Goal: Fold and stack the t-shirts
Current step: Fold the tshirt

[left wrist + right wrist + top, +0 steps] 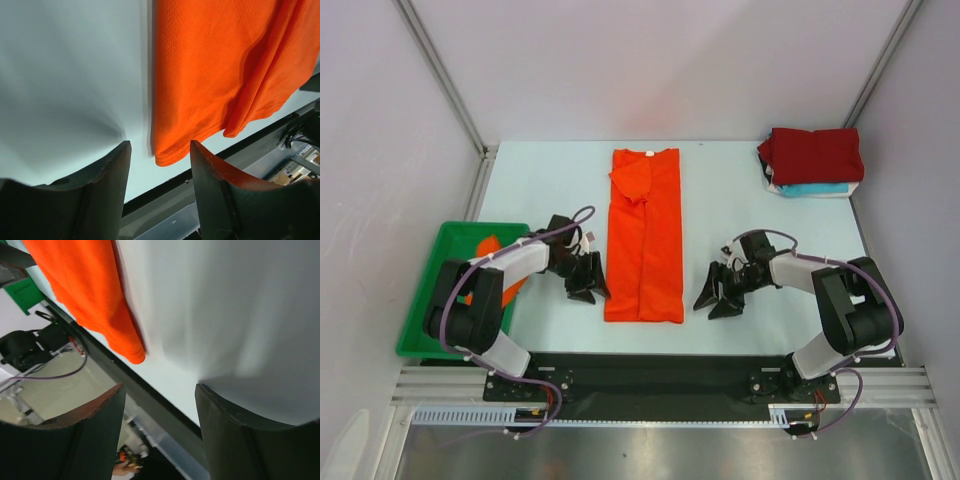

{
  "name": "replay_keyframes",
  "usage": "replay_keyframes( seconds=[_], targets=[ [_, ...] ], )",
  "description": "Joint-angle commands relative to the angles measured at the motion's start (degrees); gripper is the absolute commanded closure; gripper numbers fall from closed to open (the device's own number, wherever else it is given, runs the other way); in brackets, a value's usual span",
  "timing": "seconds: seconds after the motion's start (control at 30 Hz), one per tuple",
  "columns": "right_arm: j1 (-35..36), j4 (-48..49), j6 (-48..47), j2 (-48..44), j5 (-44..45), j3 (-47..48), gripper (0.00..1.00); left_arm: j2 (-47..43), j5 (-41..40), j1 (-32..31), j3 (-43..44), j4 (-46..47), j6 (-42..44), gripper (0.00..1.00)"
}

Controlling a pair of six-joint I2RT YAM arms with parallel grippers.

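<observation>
An orange t-shirt (644, 235) lies on the table folded into a long narrow strip, collar at the far end. Its near hem shows in the left wrist view (210, 75) and its near corner in the right wrist view (90, 295). My left gripper (588, 285) hovers just left of the strip's near end, open and empty. My right gripper (718, 297) stands to the right of the strip, apart from it, open with nothing between its fingers. A folded dark red t-shirt (816, 154) rests on a turquoise one (812, 189) at the far right corner.
A green tray (424, 300) at the left edge holds more orange cloth (487, 247). The table's near edge and a black rail (650, 368) run just on the near side of both grippers. Grey walls close the sides and back.
</observation>
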Motion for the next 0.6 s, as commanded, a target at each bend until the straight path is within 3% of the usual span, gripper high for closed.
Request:
replay_keyframes(
  seconds=[0.0, 0.17, 0.27, 0.57],
  targets=[
    [3.0, 5.3, 5.0, -0.8, 2.1, -2.0, 0.36, -4.5, 2.8, 0.2, -3.4, 8.0, -5.6, 0.44],
    [10.8, 12.1, 8.9, 2.0, 4.5, -1.3, 0.37, -6.5, 4.1, 0.2, -10.4, 14.4, -9.0, 0.41],
    [12.4, 13.8, 11.2, 3.4, 6.1, -0.4, 0.37, -7.9, 4.7, 0.0, -12.6, 15.7, -10.4, 0.56],
    [12.7, 12.7, 11.7, 4.1, 8.6, -0.4, 0.4, -8.6, 4.6, 0.0, -13.6, 15.7, -11.1, 0.56]
  ],
)
